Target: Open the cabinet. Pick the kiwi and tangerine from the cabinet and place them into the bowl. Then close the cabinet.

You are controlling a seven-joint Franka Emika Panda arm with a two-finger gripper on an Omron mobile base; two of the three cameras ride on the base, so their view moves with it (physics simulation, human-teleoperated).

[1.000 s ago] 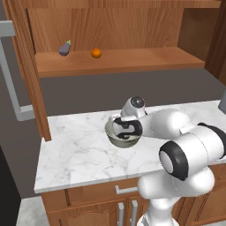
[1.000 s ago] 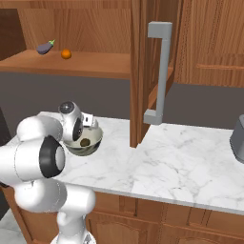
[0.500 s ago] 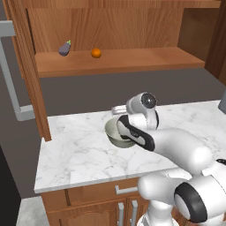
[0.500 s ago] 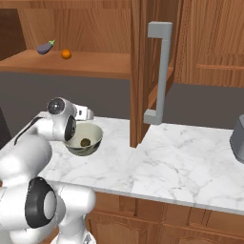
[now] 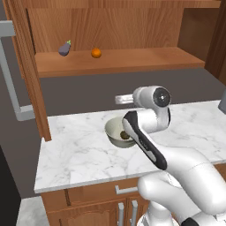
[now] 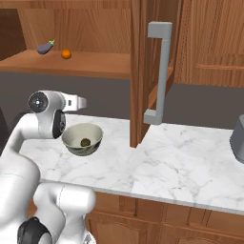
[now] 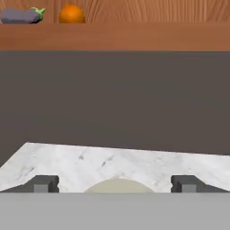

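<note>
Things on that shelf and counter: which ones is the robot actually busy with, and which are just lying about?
Part of the job:
- cabinet, doors open
- kiwi, already in the bowl
- tangerine, on the cabinet shelf
- bowl, on the marble counter
- gripper, open above the bowl

Just lying about:
- eggplant, beside the tangerine
- grey object at the counter's right edge

Reddish-brown cabinet [image 5: 114, 62], orange tangerine [image 5: 96, 53], purple eggplant [image 5: 64, 49], grey-beige bowl [image 6: 95, 143], white grey-veined marble counter [image 6: 186, 162].

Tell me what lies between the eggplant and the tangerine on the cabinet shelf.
Nothing: in the left base view the eggplant and the tangerine sit apart with only bare wooden shelf between them.
</note>
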